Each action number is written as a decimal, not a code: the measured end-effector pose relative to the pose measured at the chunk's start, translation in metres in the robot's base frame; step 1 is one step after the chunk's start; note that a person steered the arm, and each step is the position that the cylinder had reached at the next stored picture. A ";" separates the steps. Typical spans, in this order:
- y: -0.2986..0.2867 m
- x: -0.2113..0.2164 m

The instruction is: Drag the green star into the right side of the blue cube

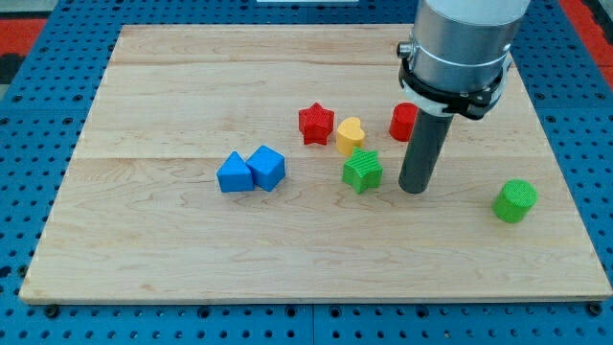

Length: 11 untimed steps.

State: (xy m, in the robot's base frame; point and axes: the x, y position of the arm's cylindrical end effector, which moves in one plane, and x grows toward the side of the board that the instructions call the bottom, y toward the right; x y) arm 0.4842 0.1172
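Note:
The green star [362, 170] lies on the wooden board [192, 259] near the middle. The blue cube [267, 168] sits to the star's left, with a gap between them, touching another blue block [234, 173] on its left. My tip [414, 189] rests on the board just right of the green star, a small gap apart from it. The dark rod rises from there to the arm's grey body at the view's top right.
A red star [315, 124] and a yellow heart [350, 135] lie just above the green star. A red block [403, 122] sits partly behind the rod. A green cylinder [515, 201] stands at the view's right. Blue pegboard surrounds the board.

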 end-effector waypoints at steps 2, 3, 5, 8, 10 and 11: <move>-0.014 -0.013; -0.026 -0.013; -0.045 -0.013; -0.073 -0.013; -0.094 -0.013; -0.094 -0.013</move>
